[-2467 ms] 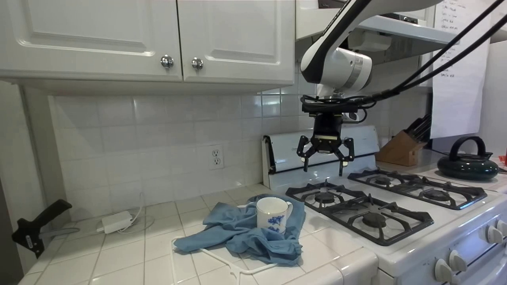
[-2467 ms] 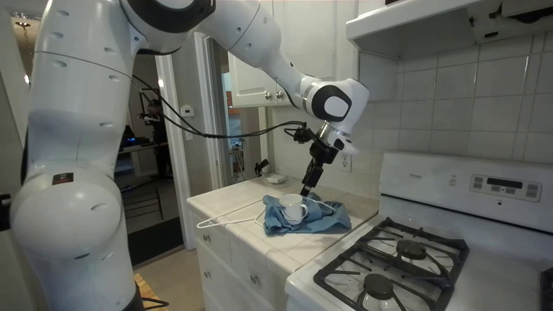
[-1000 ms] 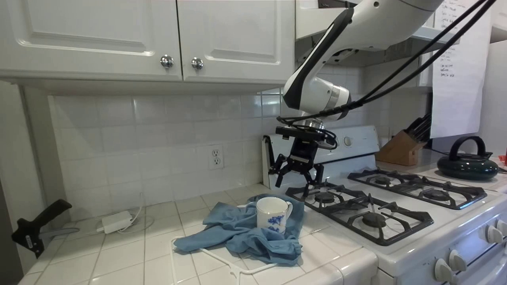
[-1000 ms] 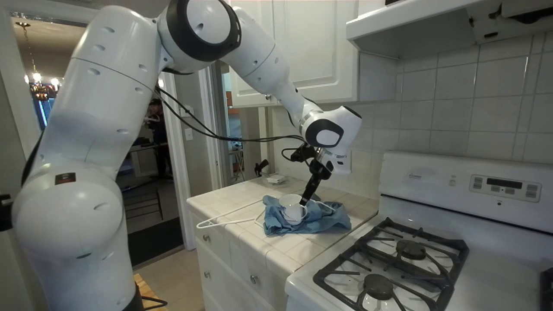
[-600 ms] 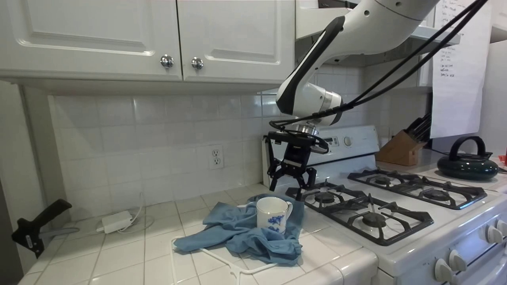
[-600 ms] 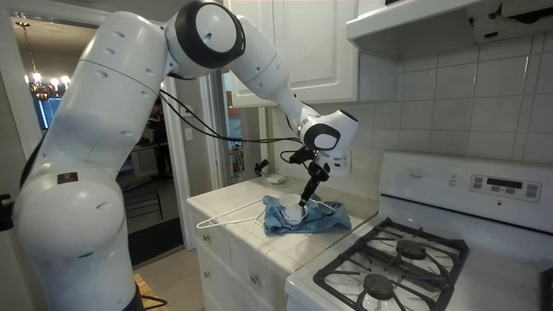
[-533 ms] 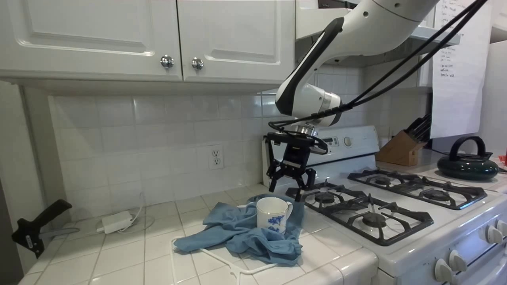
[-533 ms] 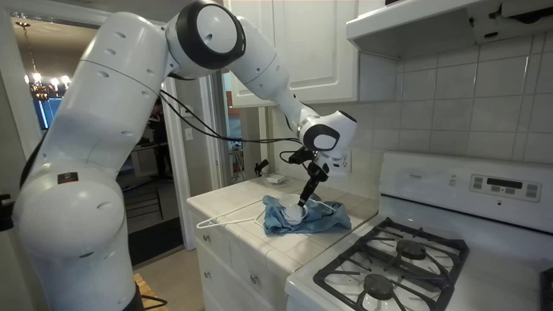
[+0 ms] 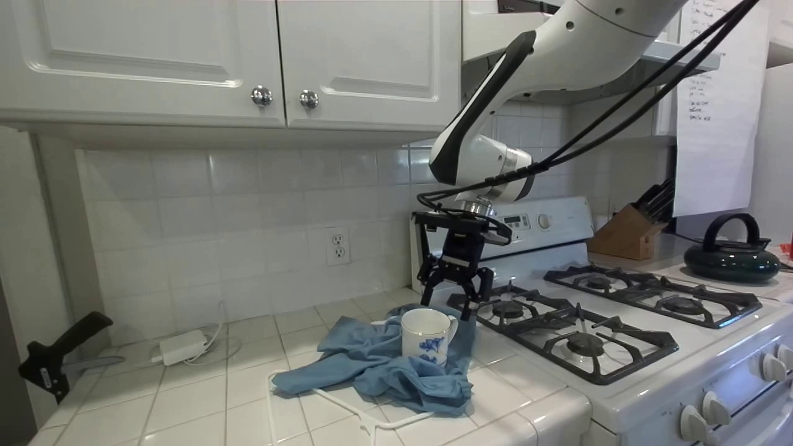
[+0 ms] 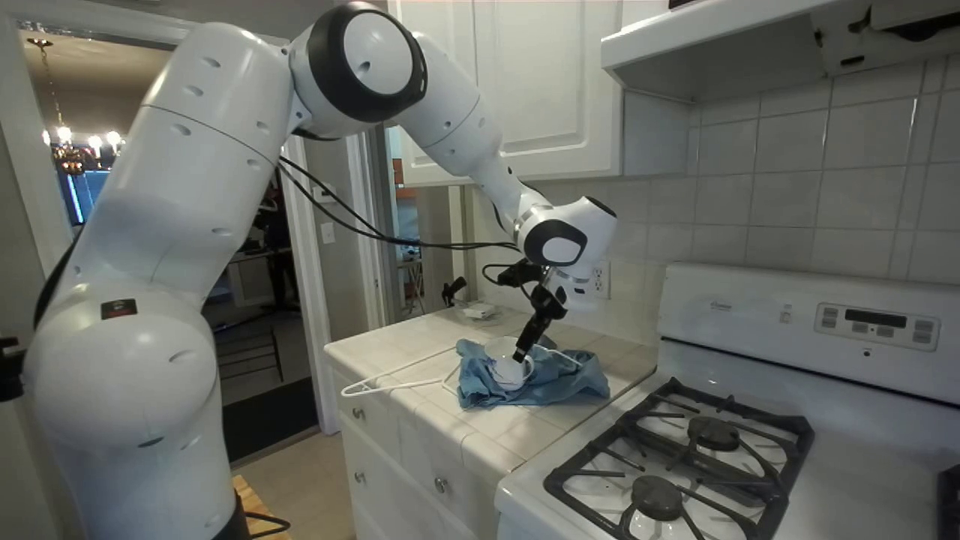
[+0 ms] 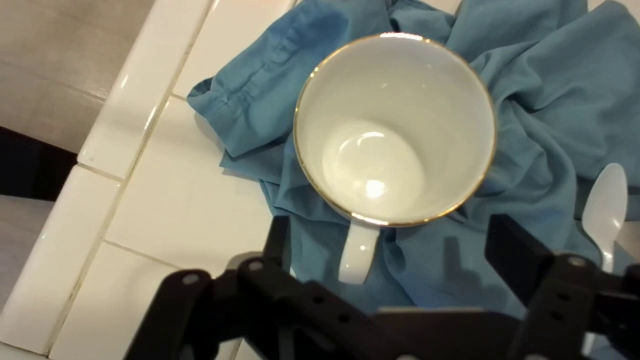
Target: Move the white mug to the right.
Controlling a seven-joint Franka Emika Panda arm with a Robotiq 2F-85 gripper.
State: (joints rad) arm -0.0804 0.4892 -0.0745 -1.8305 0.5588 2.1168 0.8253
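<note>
Gripper [image 11: 389, 237] spread apart, white mug [image 11: 395, 130] on blue cloth [image 11: 550, 115], spoon [image 11: 606, 205], hanger [image 9: 368, 424], stove [image 10: 862, 450] near

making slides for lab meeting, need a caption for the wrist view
Open gripper near a gold-rimmed white mug on crumpled blue cloth, with a white spoon nearby.

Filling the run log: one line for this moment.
white blue-flowered mug: mouth up on crumpled blue fabric | black two-finger gripper: open, near mug | grasp: not yet
</note>
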